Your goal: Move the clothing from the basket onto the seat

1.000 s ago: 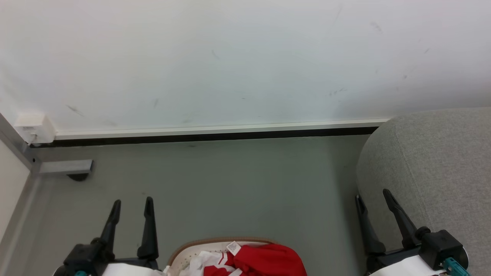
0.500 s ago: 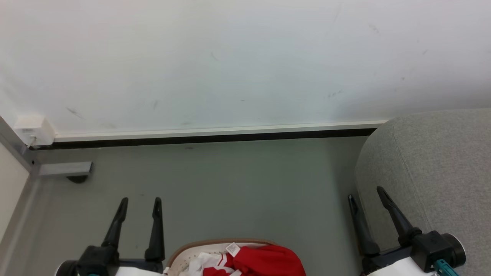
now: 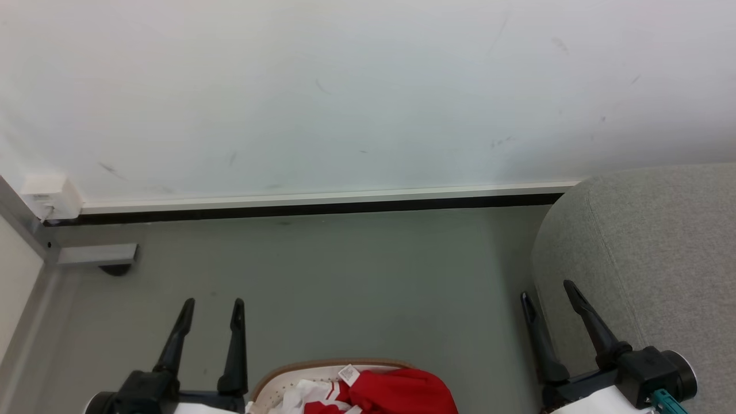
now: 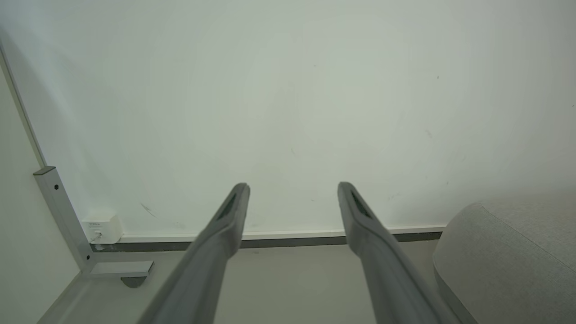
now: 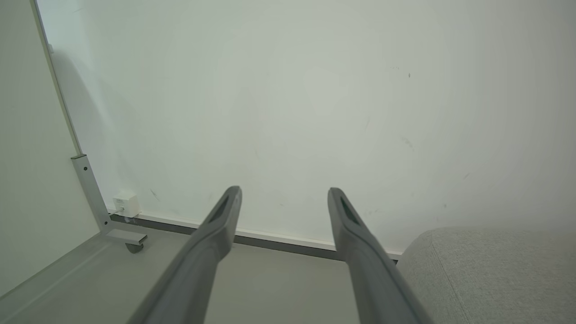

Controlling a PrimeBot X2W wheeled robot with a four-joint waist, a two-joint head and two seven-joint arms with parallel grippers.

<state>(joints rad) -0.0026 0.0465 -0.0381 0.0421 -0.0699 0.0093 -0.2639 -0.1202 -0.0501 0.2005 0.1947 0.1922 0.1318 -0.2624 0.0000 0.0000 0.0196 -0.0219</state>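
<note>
The clothing is a soft, bright red heap with white stripes and a small white label. It lies in the basket at the bottom edge of my head view, between my two arms. The basket is white holed plastic under a curved tan rim. My left fingers stand apart and empty over the floor, just left of the basket. My right fingers are also spread and empty, near the rounded corner of the seat, which is light grey woven cloth with a stitched seam. Smooth grey floor lies open between the basket, the seat and the scuffed white wall.
</note>
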